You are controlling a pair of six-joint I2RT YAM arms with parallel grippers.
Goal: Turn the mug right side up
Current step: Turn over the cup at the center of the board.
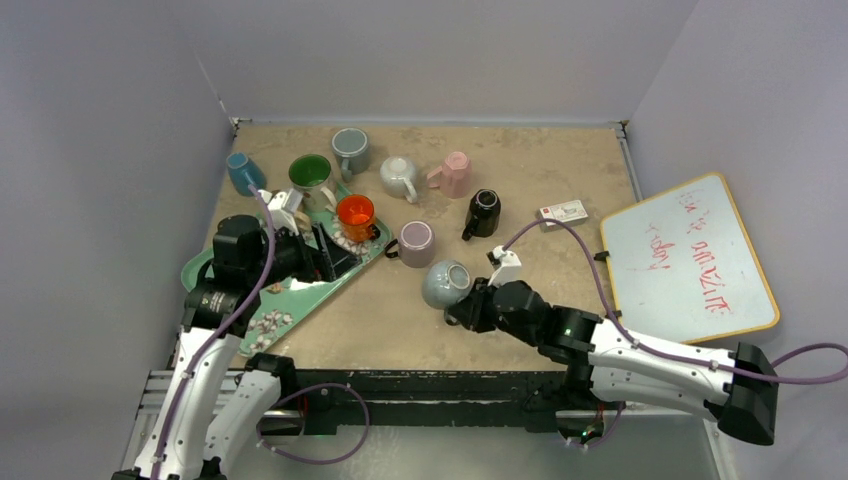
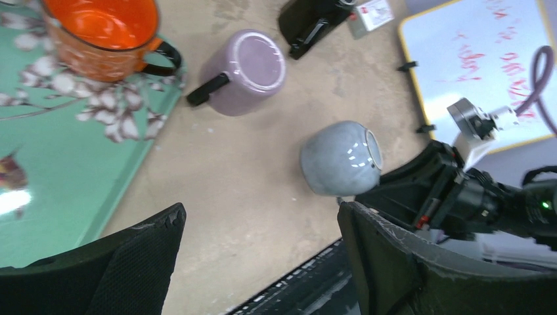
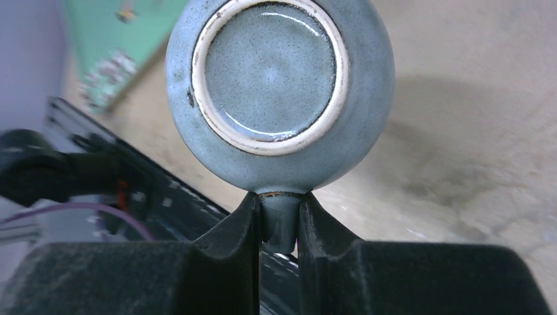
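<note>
A round grey-blue mug (image 1: 446,283) is held off the table near the front middle, tipped on its side. My right gripper (image 1: 468,306) is shut on its handle. In the right wrist view the mug's ringed base (image 3: 272,72) faces the camera and the handle (image 3: 278,223) sits pinched between the fingers (image 3: 236,230). The mug also shows in the left wrist view (image 2: 341,159). My left gripper (image 1: 325,258) is open and empty above the green tray (image 1: 285,300), left of the mug.
Several other mugs stand around: orange (image 1: 355,213) and green (image 1: 310,174) on the tray, blue (image 1: 243,172), grey (image 1: 351,150), white (image 1: 401,178), pink (image 1: 453,174), black (image 1: 482,213), lilac upside down (image 1: 414,242). A whiteboard (image 1: 690,260) lies right, a small card (image 1: 563,212) beside it.
</note>
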